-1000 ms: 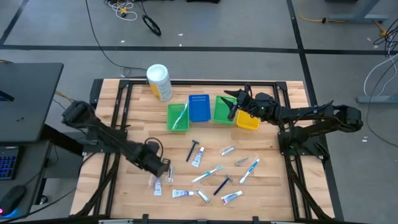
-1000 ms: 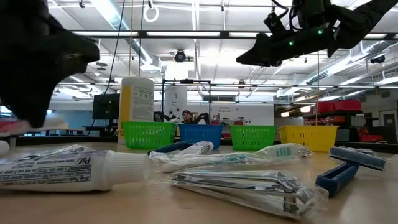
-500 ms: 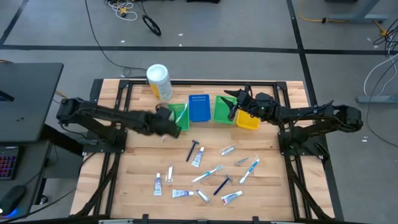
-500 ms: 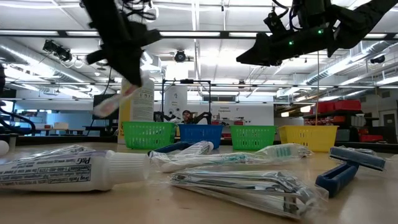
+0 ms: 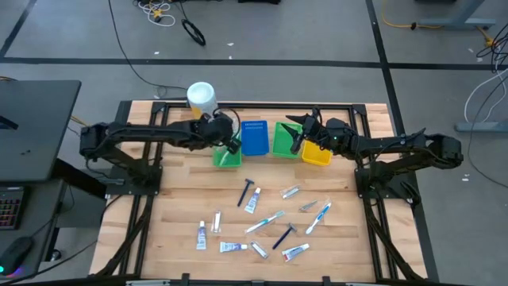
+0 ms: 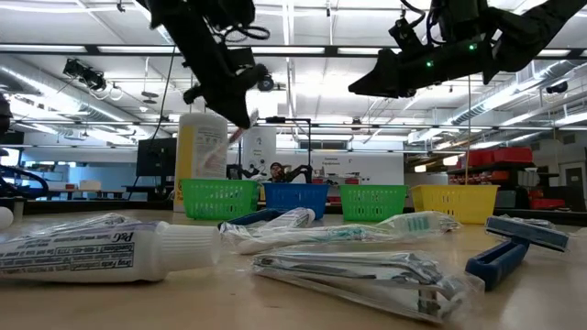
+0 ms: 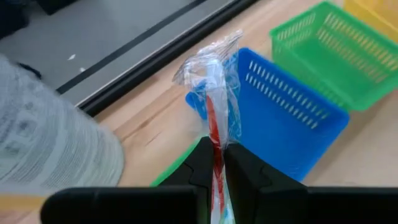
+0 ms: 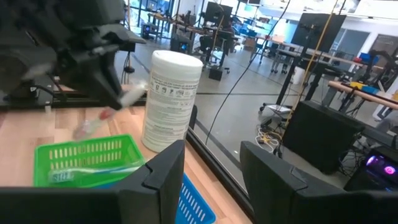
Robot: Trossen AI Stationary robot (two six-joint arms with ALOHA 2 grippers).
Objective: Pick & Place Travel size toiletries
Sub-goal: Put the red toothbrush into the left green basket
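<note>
Because the left gripper pinches a wrapped toothbrush near its middle, the loose, crinkly clear wrapper and the slim red handle could slide through the fingers, or a free end could catch the bin's wall on release. It hangs above the left green bin, right beside the blue bin and near the tall white canister, so a drop a little off to the right may land in the wrong bin.

The bins are thin plastic with slotted, lattice sides; the green one already holds a toothbrush. The table is pale wood planking. On its near half lie small soft tubes, dark blue razors, wrapped toothbrushes and shiny packets, well apart from the bins.

The right gripper waits over the right green bin and yellow bin, fingers spread apart, holding nothing.
</note>
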